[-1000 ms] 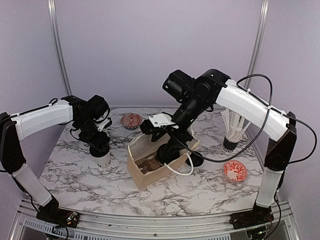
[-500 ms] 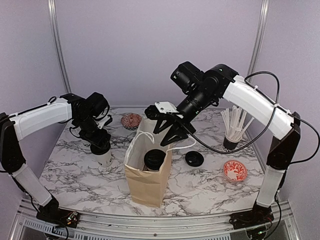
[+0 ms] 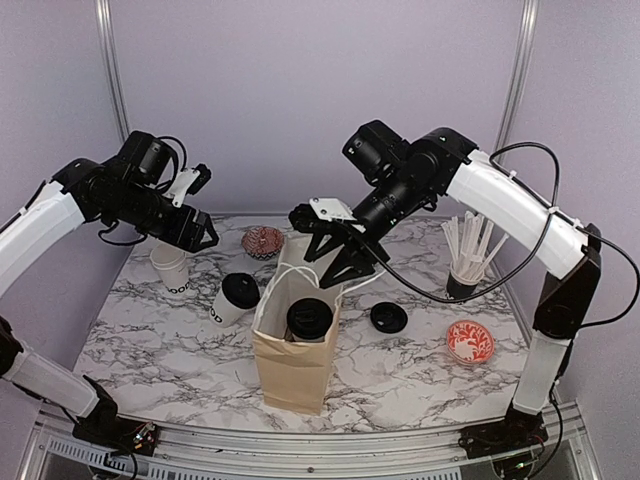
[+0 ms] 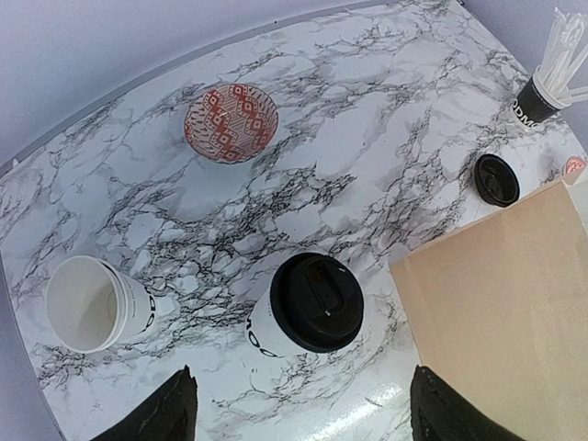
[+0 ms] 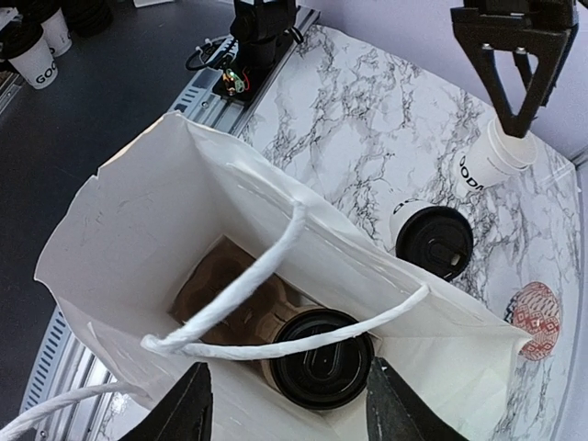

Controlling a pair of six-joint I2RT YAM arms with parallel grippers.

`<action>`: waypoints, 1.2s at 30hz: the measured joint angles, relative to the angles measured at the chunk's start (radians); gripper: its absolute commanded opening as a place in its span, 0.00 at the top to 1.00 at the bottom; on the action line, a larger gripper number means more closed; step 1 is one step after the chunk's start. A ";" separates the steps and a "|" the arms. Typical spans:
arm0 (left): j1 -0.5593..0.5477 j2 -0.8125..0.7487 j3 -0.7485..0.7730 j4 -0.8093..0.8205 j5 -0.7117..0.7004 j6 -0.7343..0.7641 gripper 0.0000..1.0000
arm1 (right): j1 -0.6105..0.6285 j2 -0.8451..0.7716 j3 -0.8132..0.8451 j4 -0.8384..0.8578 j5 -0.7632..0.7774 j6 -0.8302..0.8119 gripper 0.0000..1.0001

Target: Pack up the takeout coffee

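The paper bag [image 3: 295, 365] stands upright and open on the marble-patterned table [image 3: 150, 350]. It is brown outside and white inside, and white cord handles [image 5: 276, 347] cross its mouth. One takeout coffee [image 5: 317, 363], a white tapered cup with a round black lid, is seated inside the bag on a brown moulded insert [image 5: 216, 280]. A second lidded cup [image 4: 308, 308] stands just left of the bag. An unlidded cup [image 4: 87, 303] stands further left. A loose lid [image 3: 388, 317] lies right of the bag. A red-patterned bowl [image 4: 231, 122], another bowl [image 3: 470, 342] and a dark stick cup [image 3: 460, 288] are set around.

The left gripper [image 4: 303, 390] is spread wide and empty above the second lidded cup. The right gripper [image 5: 287, 395] is positioned over the bag mouth, fingers apart, with nothing seen pinched.
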 measured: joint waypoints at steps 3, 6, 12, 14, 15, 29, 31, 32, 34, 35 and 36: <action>-0.006 0.001 -0.024 -0.001 0.014 -0.001 0.18 | -0.013 -0.002 0.002 0.015 0.001 0.007 0.40; -0.030 -0.002 -0.029 0.002 0.024 -0.005 0.18 | -0.038 -0.002 0.014 0.031 0.004 0.018 0.34; -0.103 -0.041 -0.029 0.028 0.050 -0.016 0.18 | -0.104 -0.008 0.044 0.089 0.019 0.067 0.31; -0.135 -0.055 -0.029 0.043 0.076 -0.023 0.17 | -0.126 -0.010 0.043 0.125 0.040 0.097 0.32; -0.148 -0.062 -0.029 0.053 0.093 -0.027 0.17 | -0.133 -0.010 0.042 0.139 0.051 0.111 0.31; -0.420 -0.056 -0.038 0.148 0.171 -0.150 0.01 | -0.195 -0.006 -0.079 0.295 0.189 0.238 0.32; -0.442 -0.023 -0.037 0.144 0.132 -0.161 0.01 | -0.208 -0.006 -0.087 0.309 0.198 0.249 0.32; -0.450 -0.004 -0.034 0.138 0.106 -0.164 0.01 | -0.211 -0.006 -0.090 0.314 0.201 0.251 0.32; -0.455 0.027 -0.030 0.129 0.074 -0.168 0.01 | -0.218 -0.008 -0.105 0.328 0.208 0.254 0.32; -0.460 0.043 -0.027 0.122 0.060 -0.169 0.01 | -0.220 -0.011 -0.117 0.335 0.213 0.257 0.32; -0.462 0.054 -0.024 0.118 0.048 -0.169 0.01 | -0.222 -0.014 -0.133 0.339 0.217 0.259 0.32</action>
